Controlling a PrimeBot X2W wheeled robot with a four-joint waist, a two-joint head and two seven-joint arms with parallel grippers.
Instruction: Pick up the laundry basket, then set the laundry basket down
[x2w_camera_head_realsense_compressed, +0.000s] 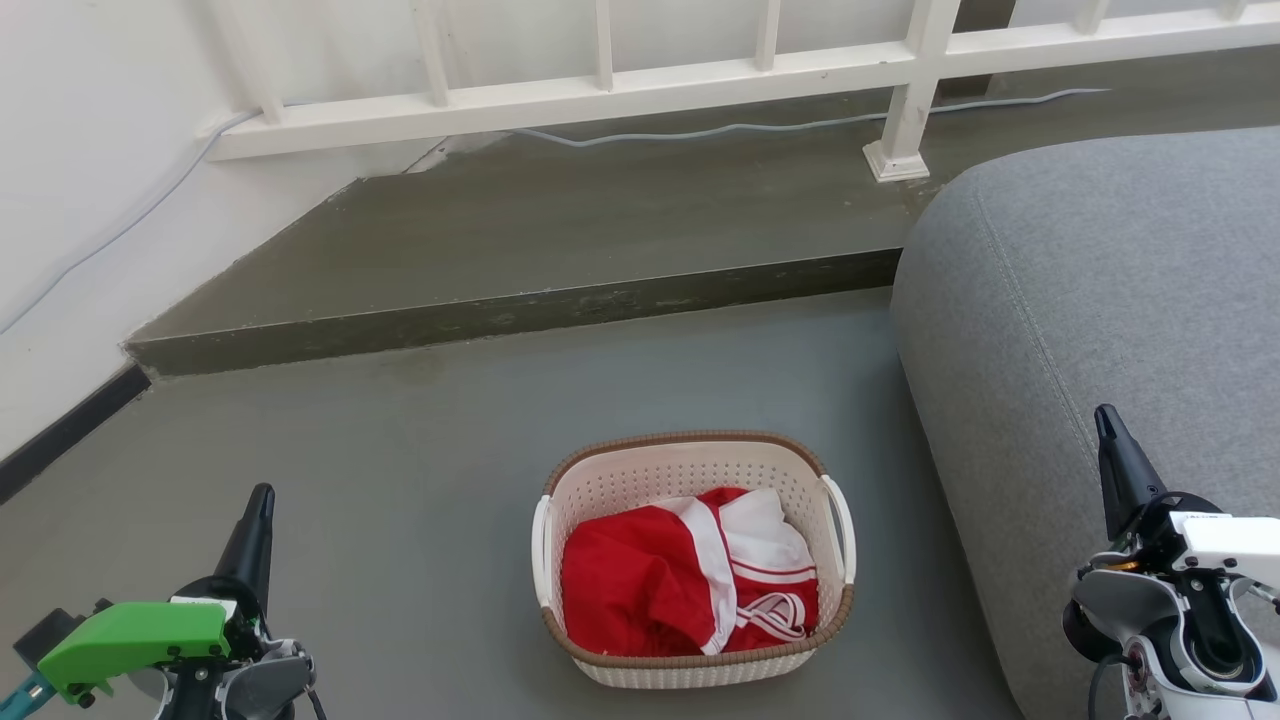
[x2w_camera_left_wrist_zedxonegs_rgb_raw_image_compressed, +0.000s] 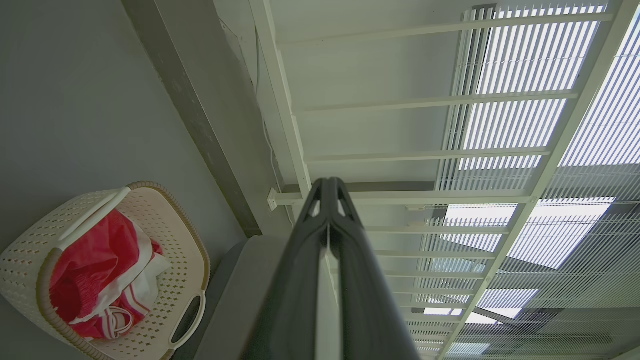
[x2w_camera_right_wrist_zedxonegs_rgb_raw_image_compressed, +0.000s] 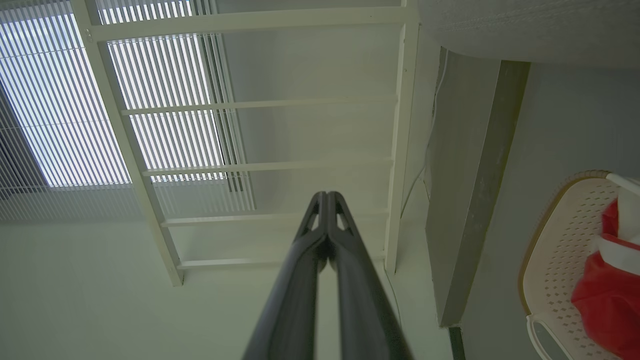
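The laundry basket (x2w_camera_head_realsense_compressed: 640, 482), cream-white and perforated with a brown woven-look rim and two white side handles, stands on the grey floor at the bottom centre of the head view, with red-and-white clothing (x2w_camera_head_realsense_compressed: 690, 585) inside. It also appears at the lower left of the left wrist view (x2w_camera_left_wrist_zedxonegs_rgb_raw_image_compressed: 175, 260) and at the right edge of the right wrist view (x2w_camera_right_wrist_zedxonegs_rgb_raw_image_compressed: 560, 260). My left gripper (x2w_camera_head_realsense_compressed: 262, 494) is well left of the basket, shut and empty, its tips touching (x2w_camera_left_wrist_zedxonegs_rgb_raw_image_compressed: 328, 181). My right gripper (x2w_camera_head_realsense_compressed: 1104, 412) is off to the basket's right over the sofa, shut and empty too (x2w_camera_right_wrist_zedxonegs_rgb_raw_image_compressed: 326, 194).
A grey sofa (x2w_camera_head_realsense_compressed: 1100, 270) fills the right side, close to the basket's right handle. A raised concrete step (x2w_camera_head_realsense_compressed: 520, 315) runs across behind the basket, with a white railing (x2w_camera_head_realsense_compressed: 640, 85) and a cable beyond. A white wall (x2w_camera_head_realsense_compressed: 80, 200) closes the left.
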